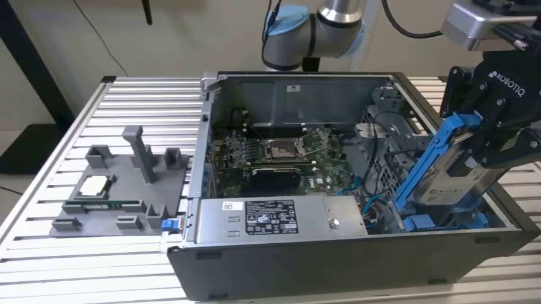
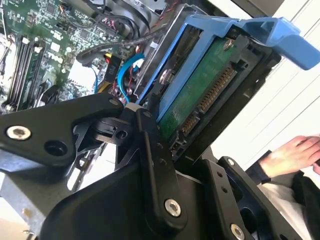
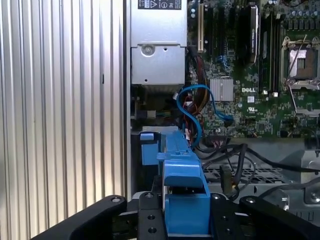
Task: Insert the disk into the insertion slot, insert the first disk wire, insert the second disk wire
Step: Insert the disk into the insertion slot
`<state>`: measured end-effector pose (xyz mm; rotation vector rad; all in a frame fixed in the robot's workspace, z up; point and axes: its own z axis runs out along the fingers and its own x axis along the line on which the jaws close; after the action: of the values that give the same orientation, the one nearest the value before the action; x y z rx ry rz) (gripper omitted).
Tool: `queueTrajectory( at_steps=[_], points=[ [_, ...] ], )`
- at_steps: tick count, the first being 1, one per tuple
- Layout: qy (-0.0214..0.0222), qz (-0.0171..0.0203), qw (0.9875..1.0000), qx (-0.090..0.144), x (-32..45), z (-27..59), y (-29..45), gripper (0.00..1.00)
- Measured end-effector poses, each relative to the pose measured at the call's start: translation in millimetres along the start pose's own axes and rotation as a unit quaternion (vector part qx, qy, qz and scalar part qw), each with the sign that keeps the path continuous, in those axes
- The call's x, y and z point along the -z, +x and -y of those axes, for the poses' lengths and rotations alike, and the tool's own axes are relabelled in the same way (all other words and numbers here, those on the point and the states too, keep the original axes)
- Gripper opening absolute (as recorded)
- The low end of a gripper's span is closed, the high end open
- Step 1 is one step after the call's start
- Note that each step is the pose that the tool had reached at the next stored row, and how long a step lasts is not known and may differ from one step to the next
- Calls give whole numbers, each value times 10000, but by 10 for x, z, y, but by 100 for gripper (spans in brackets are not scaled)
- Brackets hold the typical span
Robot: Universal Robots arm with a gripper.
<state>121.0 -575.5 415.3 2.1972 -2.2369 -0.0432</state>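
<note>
At the near edge of the open dark grey metal computer case [image 1: 338, 269], which stands on the ribbed aluminium bench [image 1: 76, 272], lies the grey power-supply box with a white sticker [image 1: 279, 218]. Just beside it, in the case's near corner on the exterior view's right, is the insertion slot [image 1: 439, 223], a grey metal drive cage with bright blue plastic side pieces.

Above it, the black two-fingered gripper [image 1: 475, 149] is clamped on the disk [image 1: 448, 187], a flat silver-grey hard drive with a white label in a bright blue plastic carrier frame. In the first wrist view its fingers [image 3: 149, 215] press the carrier's two sides. The disk is tilted, its lower end at the slot's mouth and its upper end leaning to the exterior view's right. It is not seated, and I cannot tell whether it touches the cage.

A thin blue cable [image 3: 192, 110] curls between the slot and the green motherboard [image 1: 279, 152] at the case's middle. A grey plastic fixture tray [image 1: 118, 190] sits near the bench's edge on the exterior view's left.
</note>
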Motion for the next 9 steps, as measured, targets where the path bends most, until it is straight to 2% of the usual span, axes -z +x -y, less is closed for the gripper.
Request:
queueTrajectory(
  at_steps=[9],
  points=[
    [2, 2, 10000, 2, -155, 32, 1, 32]
  ],
)
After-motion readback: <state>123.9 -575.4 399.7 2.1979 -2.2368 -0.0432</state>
